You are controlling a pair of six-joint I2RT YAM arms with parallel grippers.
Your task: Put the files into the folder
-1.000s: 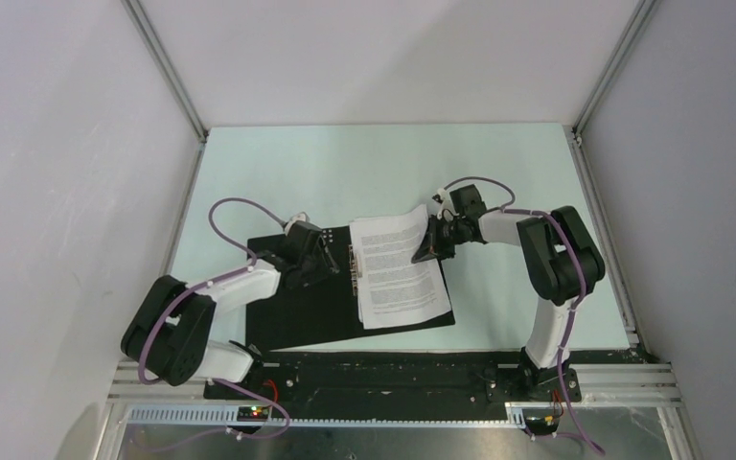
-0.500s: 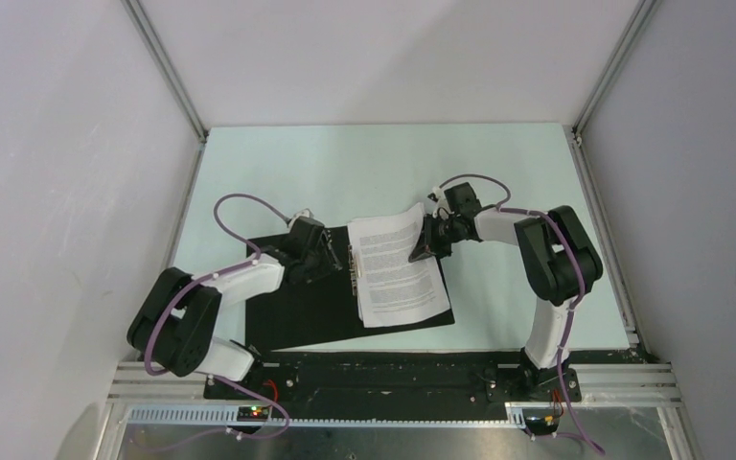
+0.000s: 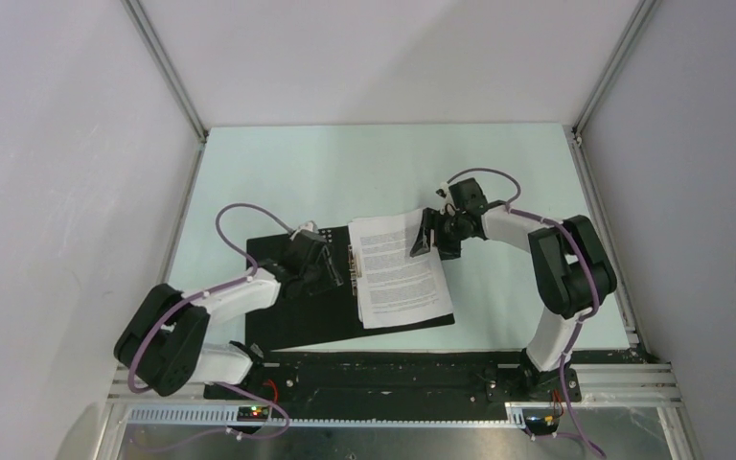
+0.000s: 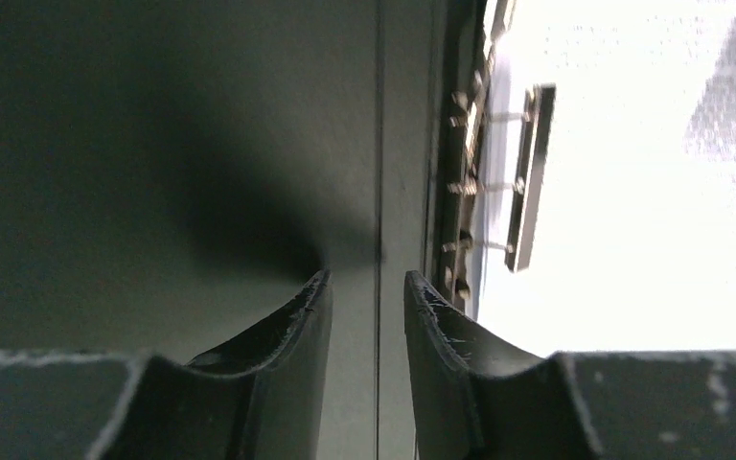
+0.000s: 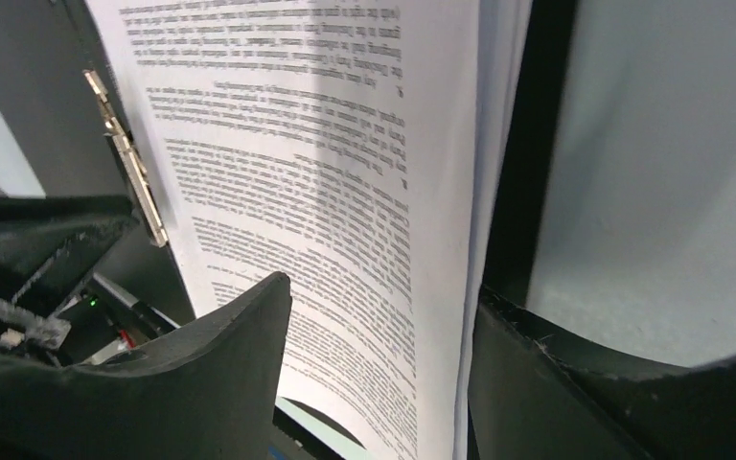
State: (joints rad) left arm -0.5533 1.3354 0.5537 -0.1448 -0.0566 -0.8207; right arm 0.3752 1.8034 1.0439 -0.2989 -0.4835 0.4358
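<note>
The folder (image 3: 297, 316) lies open on the table with its black inside up. Its metal clip (image 3: 353, 268) runs along the spine. The files (image 3: 398, 273), white sheets of black text, rest on its right half, their far right corner still a little raised. My right gripper (image 3: 428, 235) is at that corner, open. The sheets' edge (image 5: 441, 192) stands loose between its jaws, close to the right finger. My left gripper (image 3: 331, 268) is low over the folder's left half (image 4: 153, 144) beside the clip (image 4: 527, 182), its jaws narrowly apart with nothing between them.
The pale green table (image 3: 364, 172) stretches behind the folder to white walls and metal frame posts (image 3: 168, 72). The arm bases sit on a black rail (image 3: 393, 374) at the near edge.
My right gripper has opened and let go of the files' far corner, and the sheets have settled lower. My left gripper has slid towards the near edge and narrowed a little.
</note>
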